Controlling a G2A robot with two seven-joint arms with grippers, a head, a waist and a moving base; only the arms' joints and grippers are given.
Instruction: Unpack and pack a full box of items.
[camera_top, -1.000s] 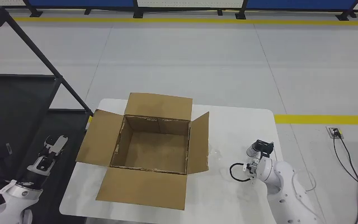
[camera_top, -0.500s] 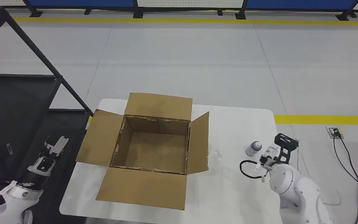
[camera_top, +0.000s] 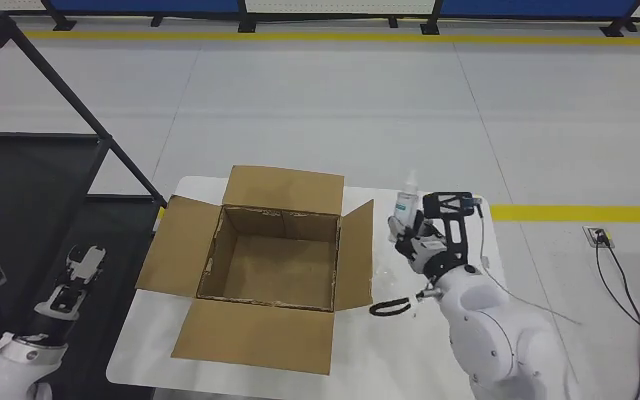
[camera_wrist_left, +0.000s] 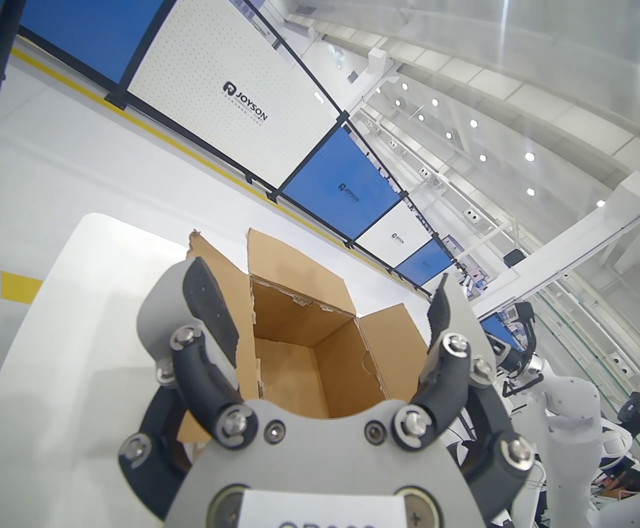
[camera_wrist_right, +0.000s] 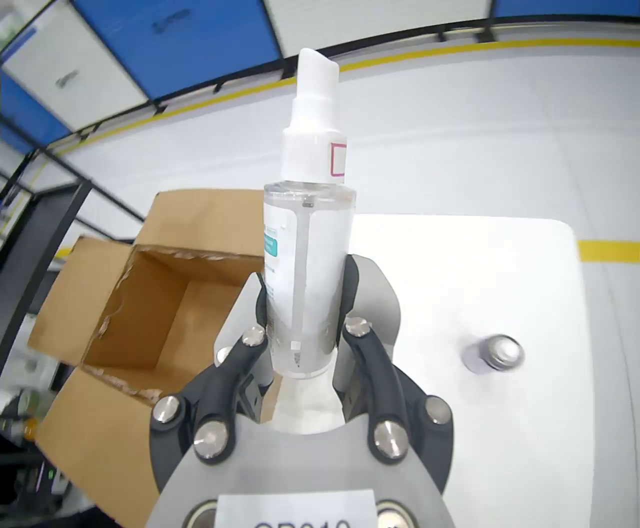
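An open cardboard box (camera_top: 270, 265) stands on the white table (camera_top: 365, 345), all flaps folded out and its inside bare. My right gripper (camera_top: 410, 238) is just right of the box's right flap, shut on a clear spray bottle (camera_top: 405, 206) with a white pump top. In the right wrist view the bottle (camera_wrist_right: 305, 260) stands upright between the fingers of the gripper (camera_wrist_right: 305, 300), with the box (camera_wrist_right: 145, 305) beyond it. My left gripper (camera_top: 75, 275) hangs off the table's left side. It (camera_wrist_left: 320, 305) is open and holds nothing, facing the box (camera_wrist_left: 300, 350).
A small round metal-topped can (camera_wrist_right: 492, 354) stands on the table to the right of the held bottle. A black cable loop (camera_top: 390, 307) hangs from my right arm. A black frame (camera_top: 120, 160) borders the left side.
The right arm swung from the table's right edge in toward the box, and the bottle now shows upright in its gripper. The small can stayed on the table. The left gripper shifted slightly.
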